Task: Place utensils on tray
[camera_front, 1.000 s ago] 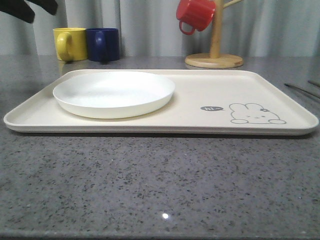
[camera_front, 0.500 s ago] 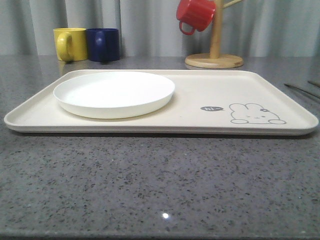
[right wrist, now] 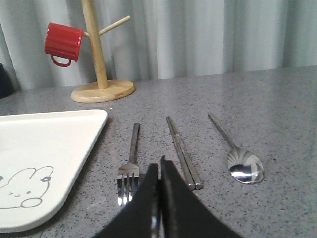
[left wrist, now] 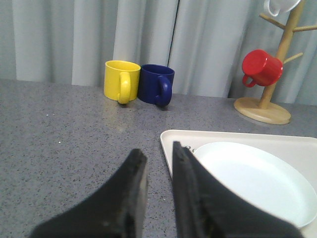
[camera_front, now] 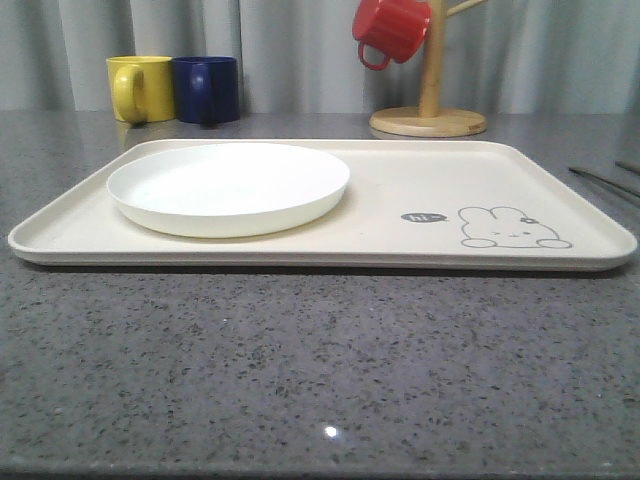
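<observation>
The cream tray (camera_front: 400, 170) with its rabbit drawing lies mid-table, and the round white plate (camera_front: 228, 186) rests on its left half. To the right of the tray, the fork (right wrist: 130, 168), the pair of chopsticks (right wrist: 182, 151) and the spoon (right wrist: 242, 166) lie side by side on the grey table. My right gripper (right wrist: 159, 162) is shut and empty, hovering between the fork and the chopsticks. My left gripper (left wrist: 156, 148) is open with nothing in it, well above the table and out of the front view.
A yellow mug (camera_front: 140, 88) and a blue mug (camera_front: 206, 88) stand behind the tray at the left. A wooden mug tree (camera_front: 430, 100) with a red mug (camera_front: 392, 28) stands behind the tray at the right. Thin utensil handles (camera_front: 605, 182) show at the right edge.
A dark part of the left arm at the upper left of the front view has gone out of that view. The tray and plate have stayed put.
</observation>
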